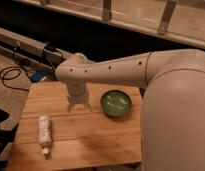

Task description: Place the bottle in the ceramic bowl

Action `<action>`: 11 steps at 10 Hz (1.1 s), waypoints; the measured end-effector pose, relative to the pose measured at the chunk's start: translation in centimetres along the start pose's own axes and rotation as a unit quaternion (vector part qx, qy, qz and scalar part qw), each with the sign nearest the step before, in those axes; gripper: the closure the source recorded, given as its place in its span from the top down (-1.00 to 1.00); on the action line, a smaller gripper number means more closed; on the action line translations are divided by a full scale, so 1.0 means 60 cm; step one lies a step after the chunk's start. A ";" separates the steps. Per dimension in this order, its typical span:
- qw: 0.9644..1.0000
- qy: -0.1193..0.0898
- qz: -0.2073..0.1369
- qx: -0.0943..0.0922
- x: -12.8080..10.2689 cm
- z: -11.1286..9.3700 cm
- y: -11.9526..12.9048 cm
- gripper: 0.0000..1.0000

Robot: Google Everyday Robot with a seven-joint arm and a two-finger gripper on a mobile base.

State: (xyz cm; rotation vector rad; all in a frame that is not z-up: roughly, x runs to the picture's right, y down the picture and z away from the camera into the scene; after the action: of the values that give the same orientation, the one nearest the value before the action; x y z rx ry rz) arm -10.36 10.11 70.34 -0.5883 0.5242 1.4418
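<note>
The bottle [44, 133] lies on its side near the front left of the wooden table [101, 140], its small white cap pointing toward the front edge. The green ceramic bowl [116, 103] sits on the table's right side and holds nothing. My gripper [79, 106] hangs over the middle of the table, pointing down, between the bottle and the bowl and closer to the bowl. It holds nothing that I can see. The bottle is to its lower left, apart from it.
My white arm [161, 90] fills the right side of the view and hides the table's right edge. A black cable [11, 75] lies on the floor at the left. A dark rail [26, 47] runs behind the table.
</note>
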 end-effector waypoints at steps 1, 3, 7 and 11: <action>1.000 0.000 0.000 0.000 0.000 0.000 0.000 0.30; 1.000 0.000 0.000 0.000 0.000 0.000 0.000 0.30; 1.000 -0.001 0.000 0.000 0.000 0.000 0.000 0.30; 0.998 -0.045 -0.049 -0.017 0.014 -0.019 0.061 0.30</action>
State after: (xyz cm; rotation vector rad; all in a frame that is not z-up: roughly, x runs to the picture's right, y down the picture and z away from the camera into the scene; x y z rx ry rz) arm -13.96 10.12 68.73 -0.5653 0.3944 1.3787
